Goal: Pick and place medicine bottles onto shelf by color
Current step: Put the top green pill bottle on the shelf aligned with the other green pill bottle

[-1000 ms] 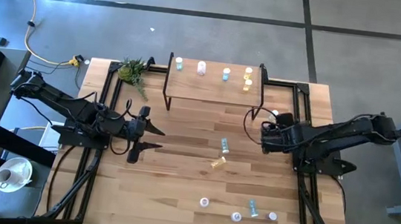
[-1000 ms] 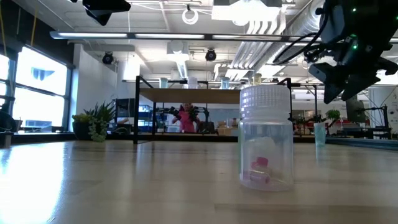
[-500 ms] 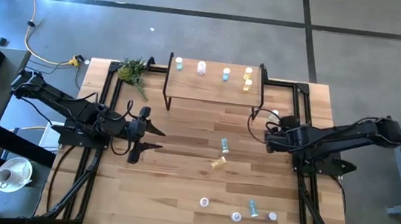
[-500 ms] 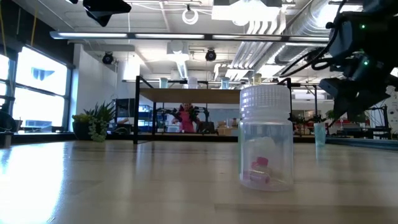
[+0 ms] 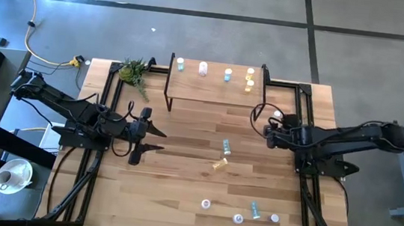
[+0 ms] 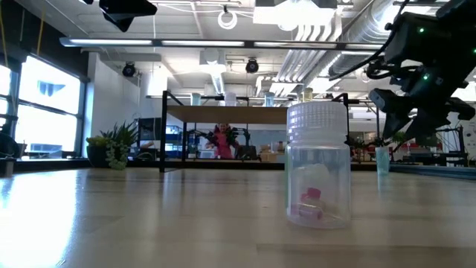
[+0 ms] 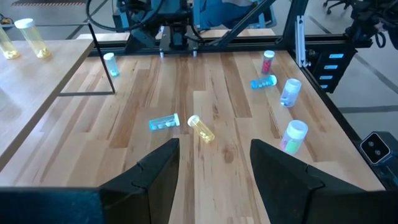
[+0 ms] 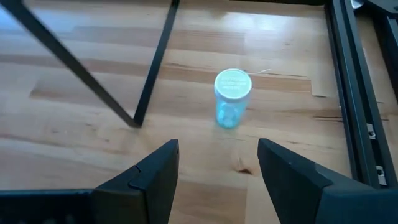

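Hidden or unclear: upright light-blue bottle with white cap (image 8: 232, 98) plain in the right wrist view, yet little more than its cap showing beside the arm in the high view; colours of the three upright bottles (image 5: 238, 218) farthest from the shelf hard to read from above, only white caps showing; legs of the shelf cut off in the right wrist view, one thin black leg (image 8: 152, 65) ending just beside that blue bottle.

Right gripper (image 5: 270, 131): just off the shelf's right front corner, over the slatted wooden tabletop (image 5: 180, 178); dark fingers (image 8: 152, 171) spread wide, holding nothing, touching nothing; blue bottle standing ahead of the gap, apart from both fingers.

Left gripper (image 5: 155, 140): well out from the shelf's left front corner, pointing toward the table's middle; fingers (image 7: 158, 165) spread wide, empty, clear of the tabletop's bottles.

Shelf: low light-wood board on thin black metal legs (image 5: 215, 90) at the table's far edge; five small bottles (image 5: 203, 69) upright in a row along its back, the two at its right end yellow.

Loose bottles: pale blue bottle (image 5: 226, 146) and yellow bottle (image 5: 219, 164) lying on their sides in front of the shelf, near each other; teal bottle (image 5: 255, 209) lying among the upright ones farther out.

Near the low camera: clear bottle with ribbed white cap (image 6: 317, 165), pink contents at its bottom, upright.

Beside the shelf: small green plant (image 5: 135, 72), off its left end.
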Tool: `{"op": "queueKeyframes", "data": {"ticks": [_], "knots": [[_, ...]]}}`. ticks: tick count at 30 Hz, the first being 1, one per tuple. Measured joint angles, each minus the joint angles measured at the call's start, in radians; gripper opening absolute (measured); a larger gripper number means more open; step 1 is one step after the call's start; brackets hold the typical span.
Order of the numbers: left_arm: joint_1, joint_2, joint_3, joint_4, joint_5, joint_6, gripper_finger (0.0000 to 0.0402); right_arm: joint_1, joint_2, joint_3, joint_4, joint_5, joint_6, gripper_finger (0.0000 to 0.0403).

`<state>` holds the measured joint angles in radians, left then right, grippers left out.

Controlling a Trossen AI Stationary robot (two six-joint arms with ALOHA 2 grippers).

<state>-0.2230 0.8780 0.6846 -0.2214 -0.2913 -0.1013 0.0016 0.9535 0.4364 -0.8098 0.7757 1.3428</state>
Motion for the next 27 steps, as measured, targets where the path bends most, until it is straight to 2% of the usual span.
{"op": "queueKeyframes", "data": {"ticks": [15,27], "knots": [[0.0,0.0,0.0,0.0,0.0,0.0,0.0185,-0.105,0.102,0.0,0.104,0.005,-0.001,0.0209],[0.0,0.0,0.0,0.0,0.0,0.0,0.0185,-0.168,0.108,0.0,0.161,0.042,-0.072,0.0208]]}}
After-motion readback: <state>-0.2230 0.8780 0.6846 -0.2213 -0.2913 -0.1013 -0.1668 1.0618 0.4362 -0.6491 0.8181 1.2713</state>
